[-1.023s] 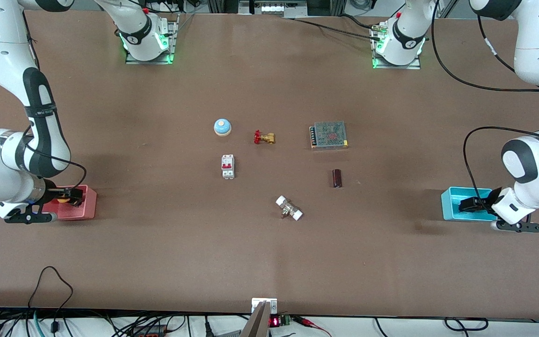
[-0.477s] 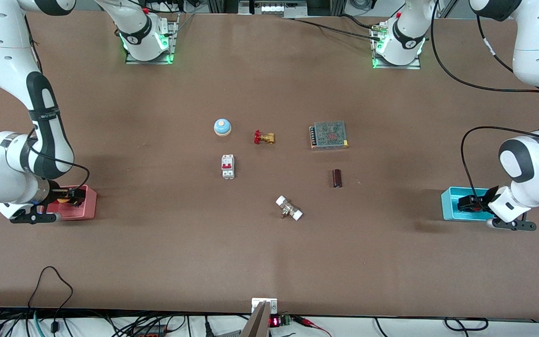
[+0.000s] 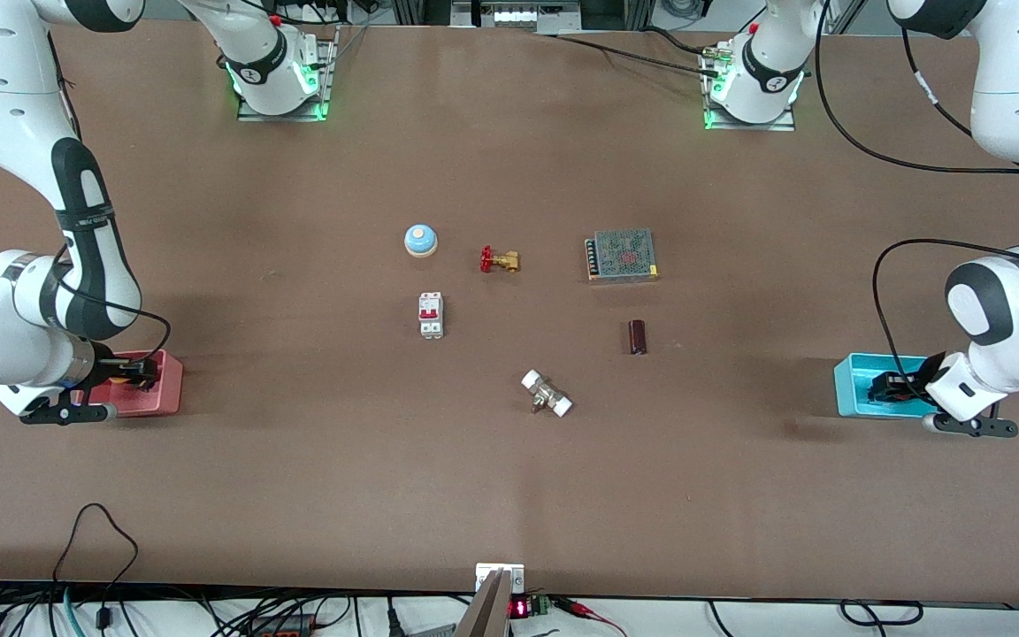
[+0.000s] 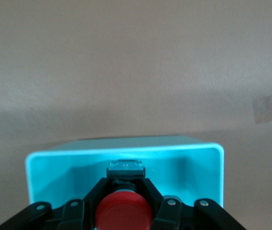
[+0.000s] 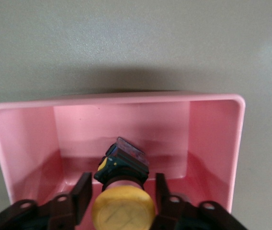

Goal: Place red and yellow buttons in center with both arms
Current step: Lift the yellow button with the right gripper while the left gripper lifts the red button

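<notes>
The red button (image 4: 123,212) sits in the cyan bin (image 4: 45,172) at the left arm's end of the table. My left gripper (image 4: 125,191) is down inside the bin and its fingers (image 4: 155,196) press against the button's sides. In the front view the left gripper (image 3: 886,387) is over the cyan bin (image 3: 849,389). The yellow button (image 5: 123,208) lies in the pink bin (image 5: 26,139) at the right arm's end. My right gripper (image 5: 121,191) is open with its fingers (image 5: 82,191) on either side of the button. In the front view the right gripper (image 3: 140,372) is in the pink bin (image 3: 166,391).
On the brown tabletop (image 3: 509,478) in the middle lie a blue-and-white bell (image 3: 420,240), a brass valve (image 3: 500,260), a white breaker (image 3: 431,315), a metal mesh box (image 3: 622,256), a dark cylinder (image 3: 638,337) and a white-ended fitting (image 3: 547,394).
Both grippers have sunk a little lower into their bins. The right arm's wrist has shifted slightly downward. The things in the middle have not moved.
</notes>
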`<state>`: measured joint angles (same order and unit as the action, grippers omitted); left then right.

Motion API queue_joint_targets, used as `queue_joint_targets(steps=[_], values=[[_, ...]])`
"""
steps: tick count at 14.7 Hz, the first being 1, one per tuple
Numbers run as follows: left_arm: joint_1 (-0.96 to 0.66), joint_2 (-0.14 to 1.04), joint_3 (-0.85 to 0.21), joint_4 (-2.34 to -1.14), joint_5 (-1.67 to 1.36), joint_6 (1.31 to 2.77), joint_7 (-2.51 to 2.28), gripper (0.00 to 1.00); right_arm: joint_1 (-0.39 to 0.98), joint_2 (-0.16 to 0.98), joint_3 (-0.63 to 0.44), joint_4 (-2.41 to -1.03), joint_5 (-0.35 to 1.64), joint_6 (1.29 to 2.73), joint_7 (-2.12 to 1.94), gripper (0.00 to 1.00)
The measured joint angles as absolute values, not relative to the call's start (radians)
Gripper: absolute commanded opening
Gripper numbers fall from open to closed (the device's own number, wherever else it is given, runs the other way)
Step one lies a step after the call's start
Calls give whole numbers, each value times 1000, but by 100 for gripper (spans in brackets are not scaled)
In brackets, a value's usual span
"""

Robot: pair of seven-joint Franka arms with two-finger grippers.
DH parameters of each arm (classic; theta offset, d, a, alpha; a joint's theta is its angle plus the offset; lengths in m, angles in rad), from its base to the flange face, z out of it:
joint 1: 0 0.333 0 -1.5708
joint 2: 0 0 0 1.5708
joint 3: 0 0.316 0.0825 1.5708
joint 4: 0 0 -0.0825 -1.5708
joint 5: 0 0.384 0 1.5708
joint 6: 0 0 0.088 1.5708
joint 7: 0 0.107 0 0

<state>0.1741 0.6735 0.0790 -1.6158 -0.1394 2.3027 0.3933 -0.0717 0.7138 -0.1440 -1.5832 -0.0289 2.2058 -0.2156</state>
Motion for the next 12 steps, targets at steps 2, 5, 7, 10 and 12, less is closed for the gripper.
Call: queue_joint_targets(steps=[2, 5, 7, 10, 12], values=[[174, 660, 79, -1535, -140, 2187, 393, 1, -72, 714, -144, -1577, -29, 2206, -218, 45], [164, 619, 75, -1438, -140, 2043, 356, 1, -72, 714, -144, -1572, -28, 2206, -223, 40], [122, 590, 70, -1445, -140, 2029, 299, 1, -72, 714, -144, -1572, -28, 2206, -235, 39], [10, 552, 64, -1549, -140, 2140, 143, 1, -72, 714, -144, -1568, -28, 2206, -242, 39], [-81, 518, 61, -1683, -140, 2282, 17, 1, -73, 714, -144, -1555, -28, 2205, -249, 39]])
